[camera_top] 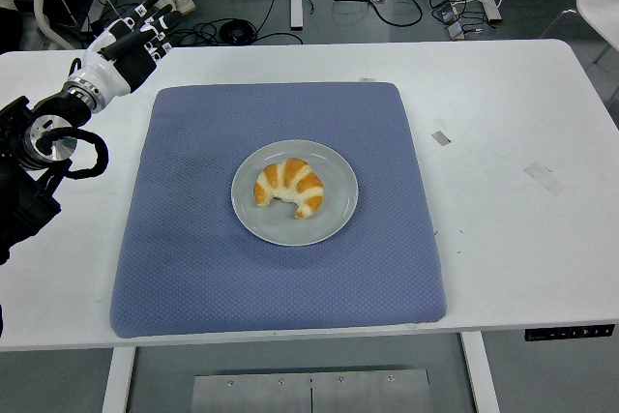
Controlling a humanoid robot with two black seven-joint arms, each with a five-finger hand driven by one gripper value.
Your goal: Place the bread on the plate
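A golden croissant (289, 188) lies on a grey round plate (334, 220) in the middle of a blue mat (193, 258). My left hand (131, 44) hovers over the table's far left corner, well away from the plate, with its fingers stretched out and nothing in them. The left arm comes in from the left edge. The right arm is out of the picture.
The white table (513, 142) carries small tape marks (441, 137) to the right of the mat. Cables and chair legs lie on the floor beyond the far edge.
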